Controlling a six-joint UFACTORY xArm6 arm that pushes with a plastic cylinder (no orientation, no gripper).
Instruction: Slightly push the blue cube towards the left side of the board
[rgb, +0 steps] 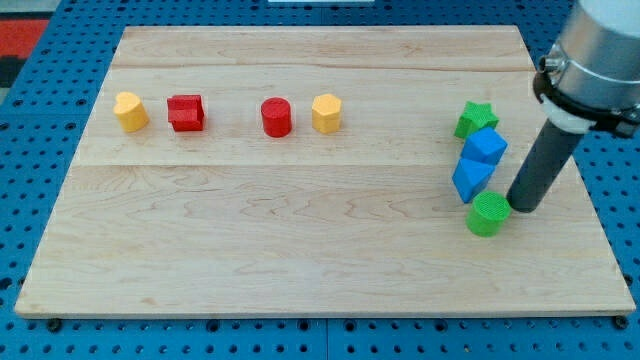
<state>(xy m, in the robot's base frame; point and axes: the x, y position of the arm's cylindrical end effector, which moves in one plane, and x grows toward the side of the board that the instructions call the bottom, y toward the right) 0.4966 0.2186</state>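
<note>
1. My tip (523, 208) rests on the counter (300, 250), touching the green cylinder (488, 214) at its right; no hand is fitted.
2. The blue cube (485, 147) sits near the view's right edge, between the green star (476, 118) above and a second blue block (470, 179) below.
3. Yellow block (130, 111), red block (186, 112), red cylinder (276, 117) and second yellow block (326, 113) line the upper left.

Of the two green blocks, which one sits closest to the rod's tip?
The green cylinder, lowest of the right-hand cluster, right beside my tip. The green star sits at the cluster's top, farther away.
</note>
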